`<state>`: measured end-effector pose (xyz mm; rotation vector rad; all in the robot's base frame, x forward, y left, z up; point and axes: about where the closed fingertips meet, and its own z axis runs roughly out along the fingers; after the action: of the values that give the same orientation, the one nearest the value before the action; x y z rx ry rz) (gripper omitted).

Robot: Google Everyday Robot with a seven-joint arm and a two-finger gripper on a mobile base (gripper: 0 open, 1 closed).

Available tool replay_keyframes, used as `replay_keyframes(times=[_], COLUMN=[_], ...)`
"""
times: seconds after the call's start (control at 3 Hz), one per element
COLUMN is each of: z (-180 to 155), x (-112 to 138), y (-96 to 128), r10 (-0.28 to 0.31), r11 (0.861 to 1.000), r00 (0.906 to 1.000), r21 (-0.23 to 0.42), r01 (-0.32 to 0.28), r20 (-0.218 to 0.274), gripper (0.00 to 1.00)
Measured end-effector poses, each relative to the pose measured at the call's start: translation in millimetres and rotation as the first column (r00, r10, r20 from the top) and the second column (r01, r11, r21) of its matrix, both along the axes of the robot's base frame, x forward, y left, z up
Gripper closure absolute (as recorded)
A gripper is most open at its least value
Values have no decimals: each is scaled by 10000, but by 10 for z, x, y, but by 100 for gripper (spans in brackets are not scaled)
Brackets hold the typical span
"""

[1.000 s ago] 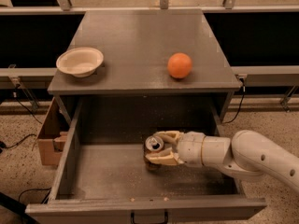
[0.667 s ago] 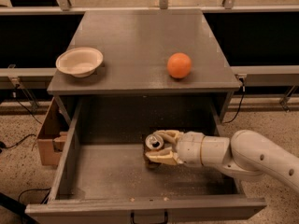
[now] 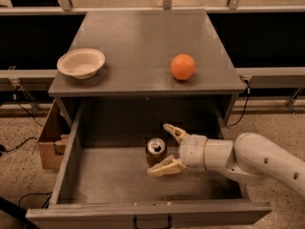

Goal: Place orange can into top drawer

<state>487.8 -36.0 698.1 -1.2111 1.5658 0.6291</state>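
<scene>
The orange can (image 3: pixel 155 151) stands upright on the floor of the open top drawer (image 3: pixel 107 178), silver top up, near the drawer's middle. My gripper (image 3: pixel 159 149) reaches in from the right on a white arm. It is open, with one finger (image 3: pixel 174 131) behind the can and the other (image 3: pixel 166 168) in front of it. Both fingers stand slightly apart from the can's sides. The drawer's dark handle (image 3: pixel 151 222) shows at the bottom edge.
On the grey cabinet top (image 3: pixel 143 37) sit a round orange fruit (image 3: pixel 183 67) at the right and a white bowl (image 3: pixel 81 62) at the left. A cardboard box (image 3: pixel 47 142) stands on the floor left of the cabinet. Cables lie on the floor at both sides.
The fingers were shut on the can and have now spread apart, letting it go. The can stays standing on the drawer floor.
</scene>
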Motion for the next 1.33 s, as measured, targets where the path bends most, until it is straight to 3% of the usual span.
replay_keyframes(times=[0.33, 0.67, 1.0, 1.33], z=[0, 220, 705, 1247], x=[0, -46, -168, -205], y=[0, -18, -145, -473], r10=[1, 318, 983, 945], r11=[10000, 9986, 9768, 9447], r00=[10000, 9995, 9947, 9940], r21=[0, -421, -1879, -3101], r01=[-1, -318, -1025, -1069], r20=[0, -17, -313, -547], gripper=[0, 0, 0, 0])
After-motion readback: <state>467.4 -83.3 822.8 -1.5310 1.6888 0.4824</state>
